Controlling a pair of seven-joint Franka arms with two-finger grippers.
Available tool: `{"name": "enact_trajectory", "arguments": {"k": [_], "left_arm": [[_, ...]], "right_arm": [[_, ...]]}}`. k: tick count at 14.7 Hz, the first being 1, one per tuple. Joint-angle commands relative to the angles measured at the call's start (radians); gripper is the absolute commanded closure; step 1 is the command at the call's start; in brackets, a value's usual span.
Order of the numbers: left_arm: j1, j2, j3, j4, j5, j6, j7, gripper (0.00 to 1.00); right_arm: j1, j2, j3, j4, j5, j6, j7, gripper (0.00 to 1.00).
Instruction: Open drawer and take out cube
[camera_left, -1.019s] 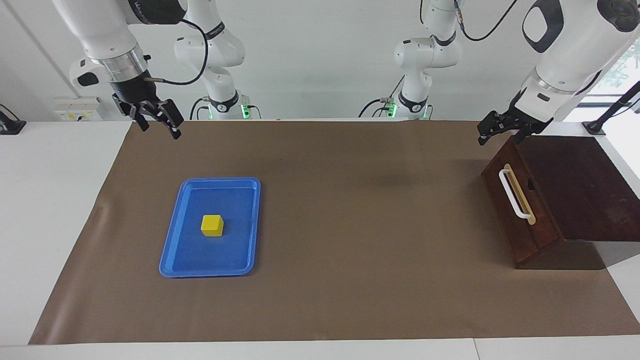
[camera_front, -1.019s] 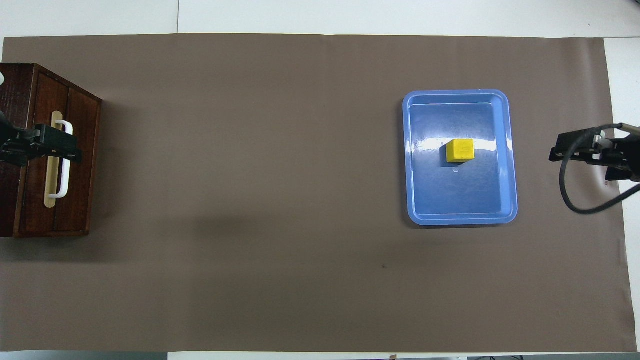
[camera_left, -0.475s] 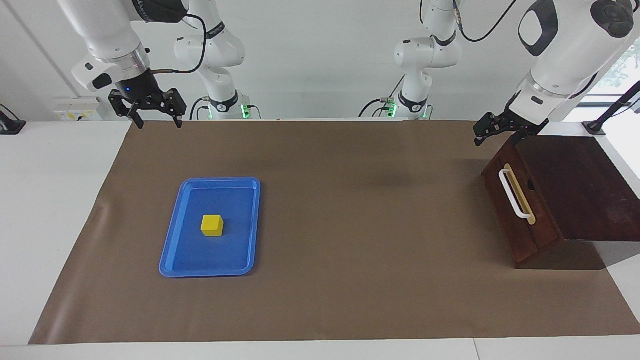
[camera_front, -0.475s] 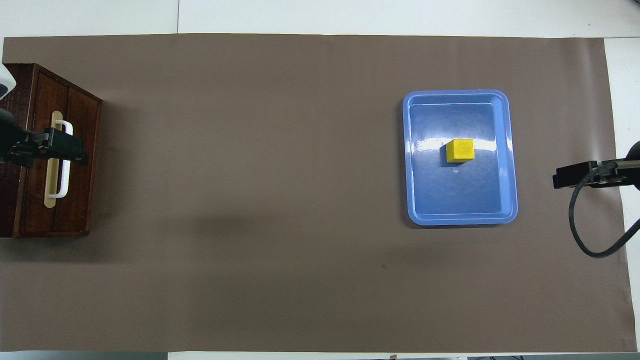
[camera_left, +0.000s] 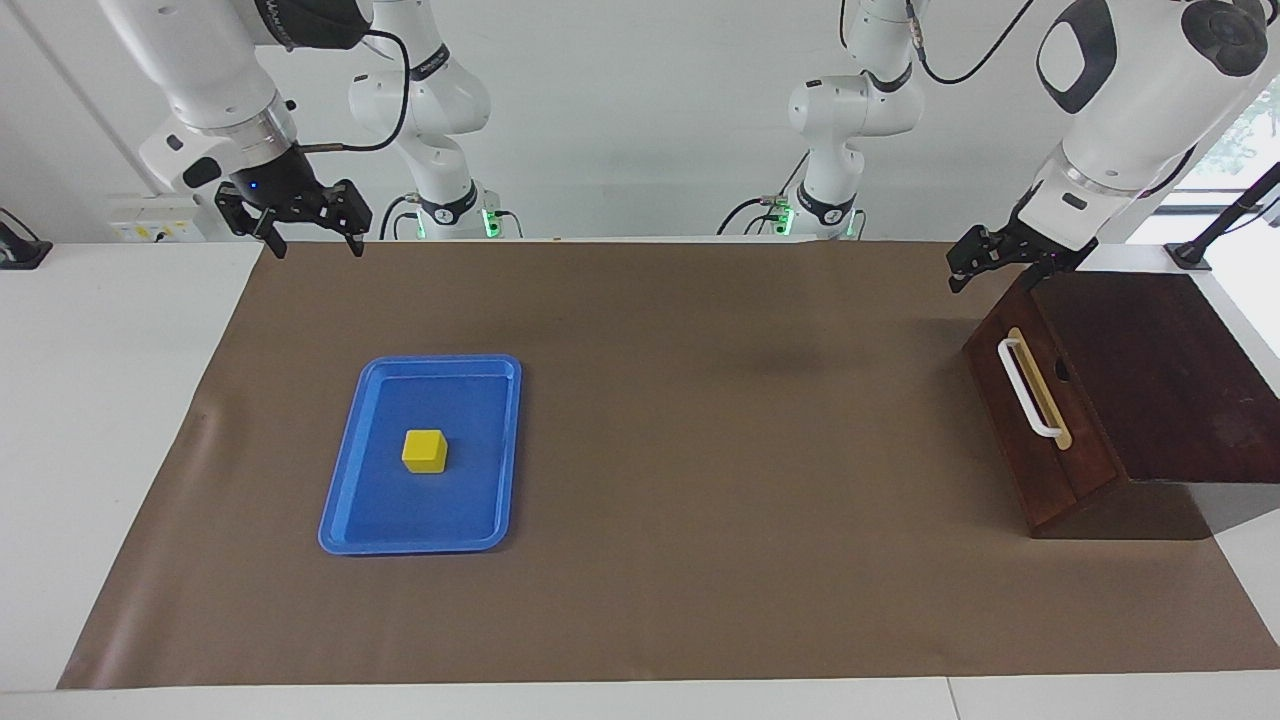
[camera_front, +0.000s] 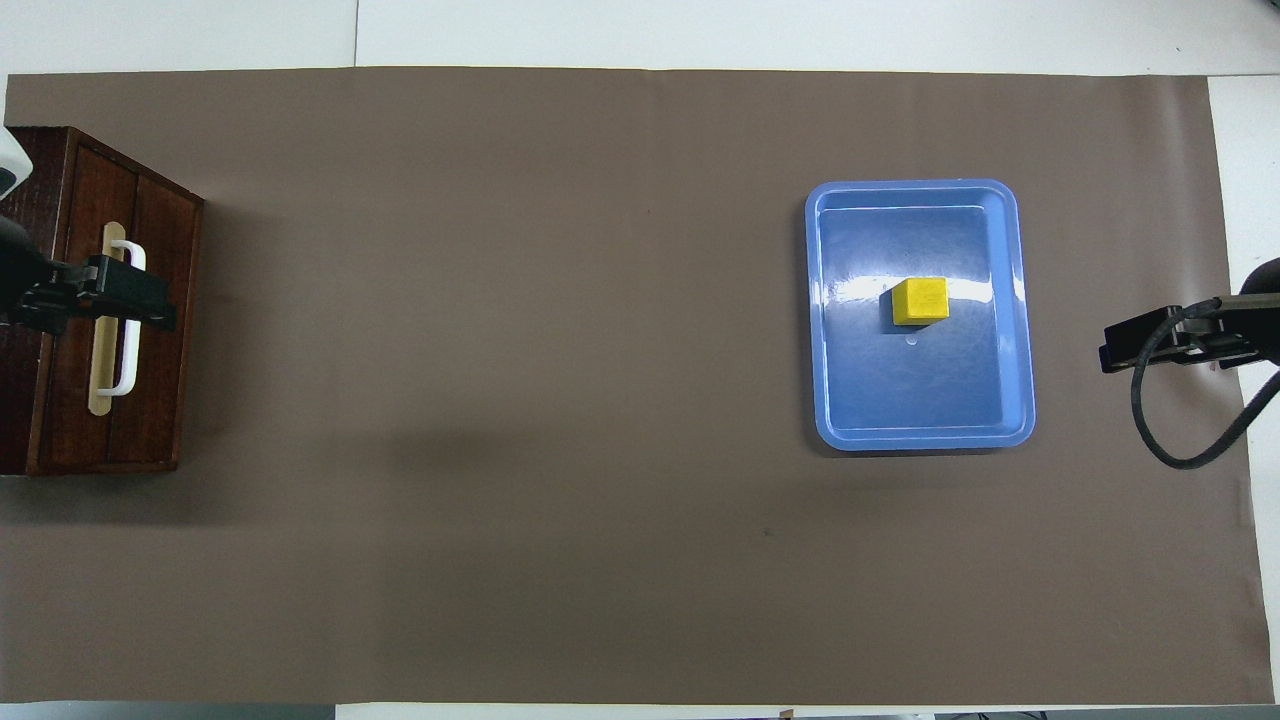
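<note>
The dark wooden drawer (camera_left: 1040, 440) sits shut in its box at the left arm's end of the table, and its white bar handle (camera_left: 1028, 392) is free. The drawer (camera_front: 120, 430) and handle (camera_front: 128, 370) also show in the overhead view. The yellow cube (camera_left: 424, 451) lies in the blue tray (camera_left: 430, 515) toward the right arm's end; both show from above, cube (camera_front: 920, 301) and tray (camera_front: 920, 400). My left gripper (camera_left: 990, 270) is open in the air over the box's front top edge (camera_front: 120, 303). My right gripper (camera_left: 312, 240) is open and raised over the mat's edge (camera_front: 1170, 345), clear of the tray.
A brown mat (camera_left: 700, 450) covers the table between the tray and the box. The box's flat top (camera_left: 1160, 370) reaches the table's end. White table strips border the mat.
My right gripper has turned slightly, staying at about the same height and place. My left gripper has shifted slightly over the box. Cube and drawer have not moved.
</note>
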Motion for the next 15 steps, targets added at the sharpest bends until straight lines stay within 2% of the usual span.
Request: {"name": "enact_trajectory", "arguments": {"k": [1, 10, 15], "left_arm": [[-0.004, -0.016, 0.005, -0.023, -0.007, 0.018, 0.014, 0.00], [-0.004, -0.016, 0.007, -0.023, -0.007, 0.019, 0.013, 0.00], [-0.003, -0.016, 0.007, -0.023, -0.007, 0.019, 0.013, 0.00]], "right_arm": [[-0.021, -0.026, 0.014, -0.045, -0.018, 0.011, 0.002, 0.00], [-0.026, -0.032, 0.014, -0.062, -0.018, 0.085, 0.074, 0.00], [-0.026, -0.032, 0.012, -0.062, -0.018, 0.085, 0.076, 0.00]]}}
